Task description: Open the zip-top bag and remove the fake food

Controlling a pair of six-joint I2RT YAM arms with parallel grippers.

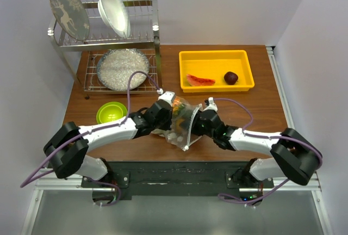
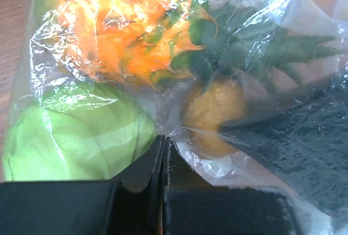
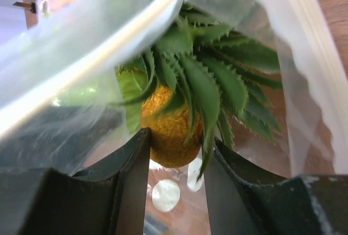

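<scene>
The clear zip-top bag point(image 1: 182, 133) lies at mid-table between both arms. My left gripper point(image 1: 165, 116) is shut, its jaws pinching a fold of the bag point(image 2: 217, 164). Through the plastic the left wrist view shows the orange pineapple point(image 2: 125, 33), a green round fruit point(image 2: 70, 137) and the brown kiwi point(image 2: 215, 110). My right gripper point(image 1: 197, 119) reaches inside the bag's open mouth point(image 3: 81, 44). Its jaws point(image 3: 176, 137) are closed on the kiwi point(image 3: 168, 121), with a pineapple leaf point(image 3: 201, 88) caught beside it. A red watermelon slice point(image 1: 200, 80) and a dark purple-red ball point(image 1: 231, 77) lie in a yellow bin point(image 1: 216, 56).
A lime-green bowl point(image 1: 111, 112) sits left of the bag, close to the left arm. A metal dish rack point(image 1: 111, 39) with plates and a glass dish stands at the back left. White walls close in both sides.
</scene>
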